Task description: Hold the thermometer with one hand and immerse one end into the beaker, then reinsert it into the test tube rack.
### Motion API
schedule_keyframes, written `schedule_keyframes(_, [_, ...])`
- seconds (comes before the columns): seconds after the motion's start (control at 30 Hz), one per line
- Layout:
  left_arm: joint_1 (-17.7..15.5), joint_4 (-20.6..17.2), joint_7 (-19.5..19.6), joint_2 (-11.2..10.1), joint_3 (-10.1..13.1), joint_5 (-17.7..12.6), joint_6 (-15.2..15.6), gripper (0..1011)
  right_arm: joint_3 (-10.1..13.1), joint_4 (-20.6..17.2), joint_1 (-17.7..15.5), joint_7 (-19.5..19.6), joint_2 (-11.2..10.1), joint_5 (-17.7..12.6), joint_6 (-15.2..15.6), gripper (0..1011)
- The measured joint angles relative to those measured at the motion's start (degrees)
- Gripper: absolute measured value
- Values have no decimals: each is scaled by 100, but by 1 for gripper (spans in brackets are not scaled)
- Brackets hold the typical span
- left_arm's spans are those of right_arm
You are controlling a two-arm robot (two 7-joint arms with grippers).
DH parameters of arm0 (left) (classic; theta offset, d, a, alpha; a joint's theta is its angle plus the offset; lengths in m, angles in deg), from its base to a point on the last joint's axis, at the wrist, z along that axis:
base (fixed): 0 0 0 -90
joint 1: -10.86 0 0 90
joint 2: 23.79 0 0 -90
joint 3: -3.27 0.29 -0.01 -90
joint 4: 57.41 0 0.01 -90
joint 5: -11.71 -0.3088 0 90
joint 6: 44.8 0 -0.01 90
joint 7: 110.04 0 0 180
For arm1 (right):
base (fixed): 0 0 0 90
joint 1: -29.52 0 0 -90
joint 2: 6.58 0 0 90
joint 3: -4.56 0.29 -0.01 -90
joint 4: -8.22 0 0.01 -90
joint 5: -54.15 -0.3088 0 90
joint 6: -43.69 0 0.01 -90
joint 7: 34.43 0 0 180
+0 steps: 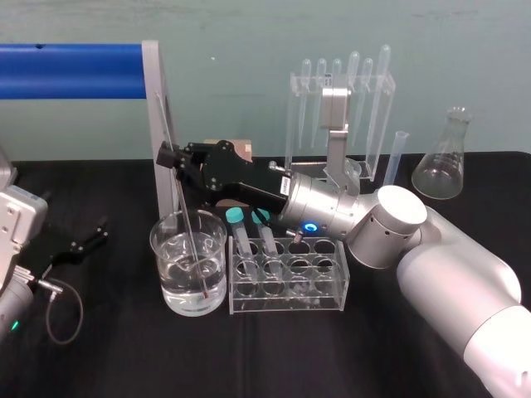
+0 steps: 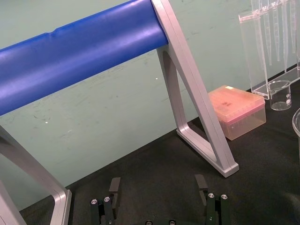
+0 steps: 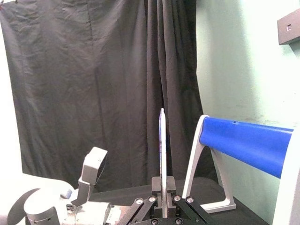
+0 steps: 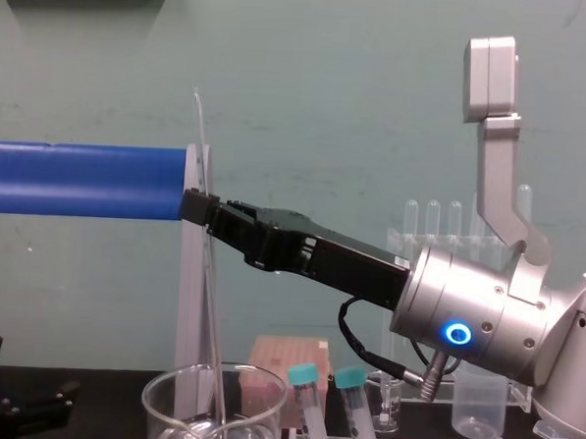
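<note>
A blue bar [image 1: 70,70] crosses the upper left of the head view, carried on a grey frame [image 1: 156,124]. At upper centre a clear stand [image 1: 377,124] holds pipettes [image 1: 383,75], with a narrow cylinder [image 1: 397,162] just right of it and a conical flask [image 1: 444,157] at upper right. In the left wrist view, a pink box [image 2: 239,112] and a small beaker [image 2: 280,95] sit at right on black cloth [image 2: 154,164].

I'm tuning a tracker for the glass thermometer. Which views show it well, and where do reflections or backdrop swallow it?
Right wrist view: the thermometer is a bright line against the dark curtain. Head view: faint against the grey post above the right gripper; glass highlights compete inside the beaker. Chest view: pale against the teal wall.
</note>
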Motion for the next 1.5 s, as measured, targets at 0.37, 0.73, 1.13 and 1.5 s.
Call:
schedule_keyframes(0.37, [0, 0, 0, 0, 0, 0, 0, 1008, -21, -38, -21, 36, -21, -7, 22, 53])
schedule_keyframes(0.73, [0, 0, 0, 0, 0, 0, 0, 1008, -39, -54, -30, 47, -22, -18, 30, 53])
schedule_keyframes(1.13, [0, 0, 0, 0, 0, 0, 0, 1008, -62, -105, -44, 119, -35, 4, 52, 53])
schedule_keyframes(1.5, [0, 0, 0, 0, 0, 0, 0, 1008, -83, -140, -59, 140, -53, 18, 68, 53])
